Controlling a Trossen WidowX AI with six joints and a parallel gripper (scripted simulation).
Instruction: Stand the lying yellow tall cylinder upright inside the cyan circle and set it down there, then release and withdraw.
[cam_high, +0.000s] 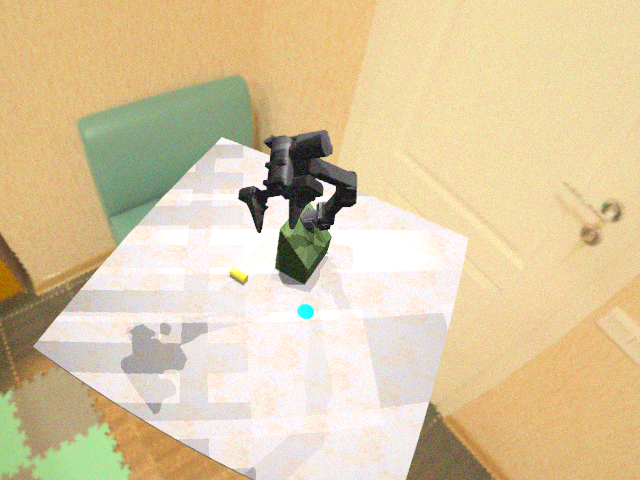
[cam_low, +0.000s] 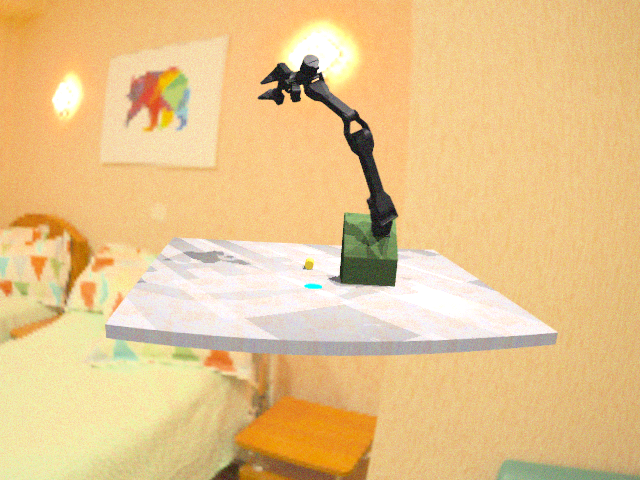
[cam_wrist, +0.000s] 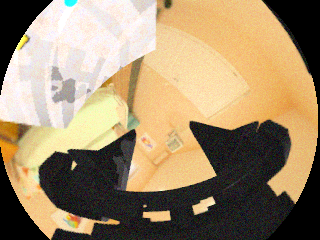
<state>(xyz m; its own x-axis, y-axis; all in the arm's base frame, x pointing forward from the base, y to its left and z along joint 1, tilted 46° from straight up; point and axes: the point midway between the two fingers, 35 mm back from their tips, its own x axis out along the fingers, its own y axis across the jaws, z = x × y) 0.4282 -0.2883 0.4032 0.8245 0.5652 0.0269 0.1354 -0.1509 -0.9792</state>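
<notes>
Condition at inspection: the yellow cylinder (cam_high: 238, 274) (cam_low: 309, 264) (cam_wrist: 22, 42) lies on its side on the desk (cam_high: 289, 361) (cam_low: 330, 347) (cam_wrist: 107, 30), on the left in the top view, well apart from the cyan circle (cam_high: 305, 311) (cam_low: 313, 286) (cam_wrist: 71, 2). In that view its long axis slants from far left to near right, pointing roughly towards the circle's side of the desk. Finish: plain bright yellow, short-looking and round-ended; no marking can be made out.

Further right, the tool (cam_high: 276, 229) (cam_low: 259, 89) (cam_wrist: 163, 128) is raised high above the desk, fingers spread well apart, nothing between them. The cylinder lies below it, to the near left in the top view. The single arm must descend and turn so that its fingers straddle the cylinder across the long axis.

Right of the cylinder stands the green block (cam_high: 302, 253) (cam_low: 368, 269), beneath the arm's foot. The circle lies near it, uncovered. Assessment: picking has not begun; a grip along the axis could let the cylinder roll.
</notes>
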